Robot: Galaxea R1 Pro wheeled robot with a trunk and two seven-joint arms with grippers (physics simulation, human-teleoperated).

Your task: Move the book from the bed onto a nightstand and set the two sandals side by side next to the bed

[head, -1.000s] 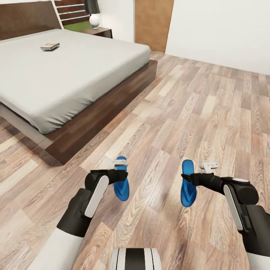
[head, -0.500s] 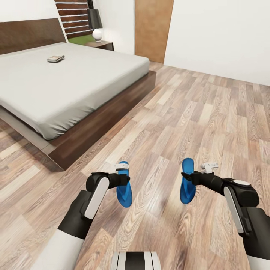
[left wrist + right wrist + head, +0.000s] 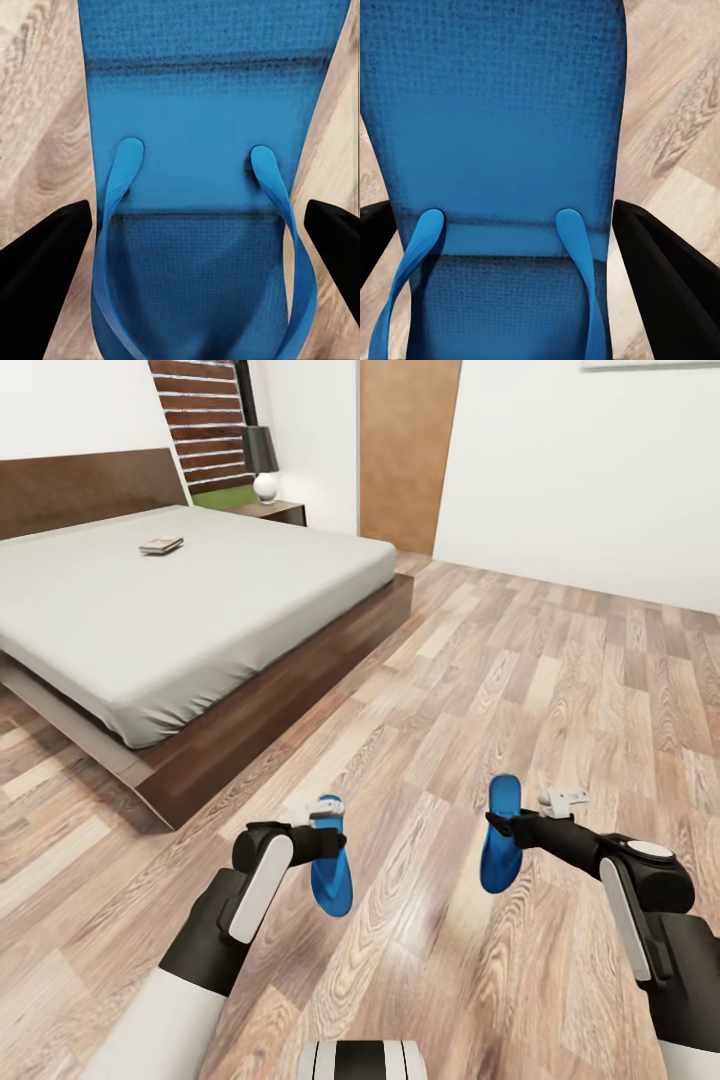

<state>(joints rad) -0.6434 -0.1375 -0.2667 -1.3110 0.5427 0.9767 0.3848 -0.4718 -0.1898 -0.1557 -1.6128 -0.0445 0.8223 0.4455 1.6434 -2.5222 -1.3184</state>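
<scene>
My left hand [image 3: 322, 838] is clenched on one sandal [image 3: 331, 868], my right hand [image 3: 503, 828] on the other sandal [image 3: 500, 847]; the book [image 3: 161, 545] lies far ahead on the bed [image 3: 200, 600].

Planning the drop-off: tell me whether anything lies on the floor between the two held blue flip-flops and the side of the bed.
Nothing visible does. Between the blue flip-flop in the left gripper, the one in the right gripper and the low bed's dark brown wooden frame lies only bare wood-plank floor.

Bright, even, rendered light; soft shadow under the bed [image 3: 270, 700]; wrist close-ups slightly grainy.
</scene>
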